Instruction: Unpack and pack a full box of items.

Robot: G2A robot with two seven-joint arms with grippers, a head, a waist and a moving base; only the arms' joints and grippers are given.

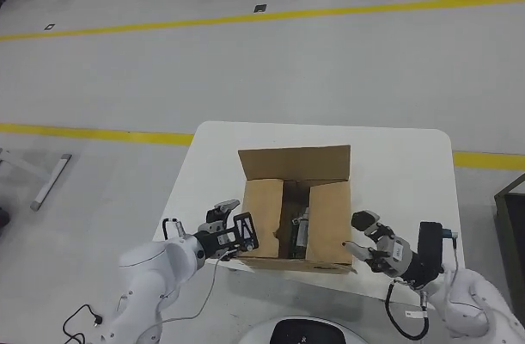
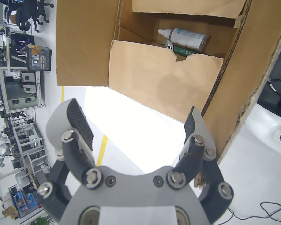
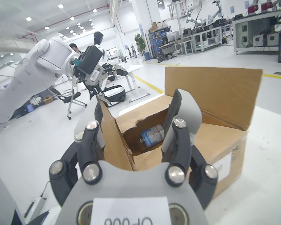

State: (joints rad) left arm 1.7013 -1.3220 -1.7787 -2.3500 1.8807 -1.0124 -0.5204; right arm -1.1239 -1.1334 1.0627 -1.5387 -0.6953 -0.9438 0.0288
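A brown cardboard box (image 1: 296, 163) stands in the middle of the white table, its back flap upright and its two side flaps folded partly inward. Through the gap I see a white bottle (image 2: 185, 38) lying on a green item (image 2: 186, 51); the bottle (image 3: 153, 134) also shows from the other side. My left gripper (image 1: 238, 222) is open beside the box's left side, its fingers (image 2: 80, 120) holding nothing. My right gripper (image 1: 358, 236) is open at the box's front right corner. In the right wrist view that gripper (image 3: 136, 101) straddles a raised flap edge (image 3: 110, 129).
The table (image 1: 399, 172) has bare surface behind and to the right of the box. Its front edge runs close under both grippers. A dark frame (image 1: 515, 224) stands on the floor past the table's right side.
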